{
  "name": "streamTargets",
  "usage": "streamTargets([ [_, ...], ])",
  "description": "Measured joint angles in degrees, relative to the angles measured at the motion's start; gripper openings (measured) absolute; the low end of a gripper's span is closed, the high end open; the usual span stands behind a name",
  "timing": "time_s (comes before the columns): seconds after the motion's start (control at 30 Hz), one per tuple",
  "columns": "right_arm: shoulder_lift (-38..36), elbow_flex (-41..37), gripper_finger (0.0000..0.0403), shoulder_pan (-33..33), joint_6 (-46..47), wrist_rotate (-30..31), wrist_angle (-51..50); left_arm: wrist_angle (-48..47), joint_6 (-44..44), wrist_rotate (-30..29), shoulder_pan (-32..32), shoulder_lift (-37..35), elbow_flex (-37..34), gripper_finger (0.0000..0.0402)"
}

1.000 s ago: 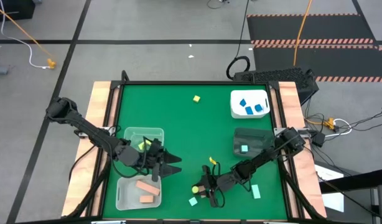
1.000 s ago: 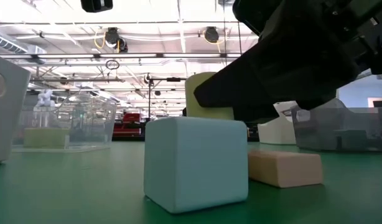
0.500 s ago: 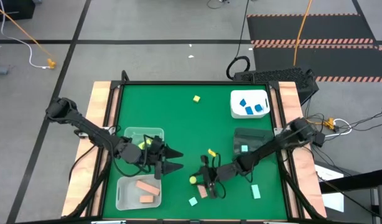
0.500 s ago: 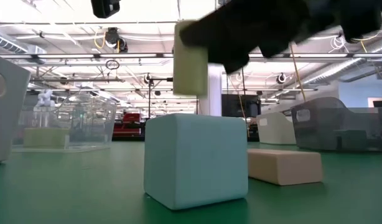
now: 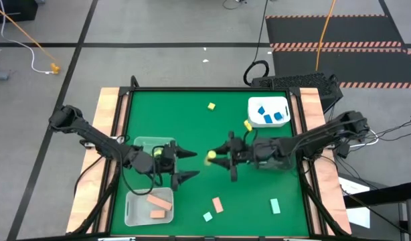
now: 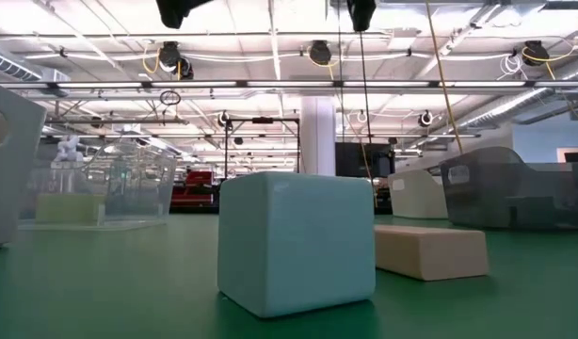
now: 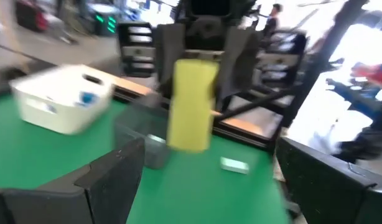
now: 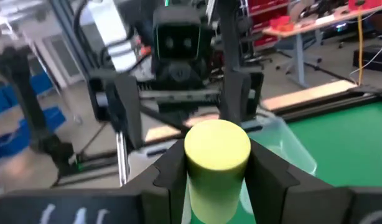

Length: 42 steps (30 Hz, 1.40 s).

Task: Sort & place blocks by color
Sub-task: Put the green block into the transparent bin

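My right gripper point(image 5: 217, 158) is shut on a yellow block point(image 5: 211, 156), held above the middle of the green table. My left gripper point(image 5: 191, 165) faces it, wide open and empty, its fingertips a short way to the block's left. In the left wrist view the block point(image 7: 192, 104) shows as an upright bar. A mint cube point(image 6: 297, 240) and a peach bar point(image 6: 430, 251) rest flat on the table near the front edge. Another mint bar point(image 5: 275, 206) lies on the table to their right. One small yellow block lies farther back. My right gripper pinches the yellow block between its two fingers point(image 8: 172, 171), one on each side point(image 7: 211, 109). The fingers run level and point toward the table's left. The block's rounded end point(image 8: 217, 146) sticks out past the fingertips. It is lifted clear of the table, roughly upright.
A white tub point(image 5: 286, 107) with blue blocks stands at the back right, and a dark clear tub point(image 5: 260, 144) lies under my right arm. On the left are a clear tub point(image 5: 167, 142) holding a yellow piece and a tub point(image 5: 132, 213) with peach blocks.
My right gripper has lifted the yellow block off the table near the front edge. It has carried the block up and toward the far edge, level with my left gripper. My left gripper has shifted a little toward the far edge.
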Motion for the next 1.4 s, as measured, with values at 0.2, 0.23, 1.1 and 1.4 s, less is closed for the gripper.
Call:
streamTargets([
  [0.2,-0.8,0.0,0.0112,-2.6,1.9,-0.1,1.8,0.1,3.4,-0.7,4.3,0.0,0.0,0.036],
  [0.23,-0.8,0.0,0.0112,-3.1,2.5,-0.1,1.9,0.1,4.0,-0.7,4.9,0.0,0.0,0.036],
  [1.1,4.8,0.0,0.0112,-17.1,2.3,-4.6,10.2,0.0,7.8,11.4,24.1,0.0,0.0,0.033],
  [1.4,4.8,0.0,0.0112,-18.0,2.5,-4.7,10.2,-0.1,9.0,13.4,25.7,0.0,0.0,0.0135],
])
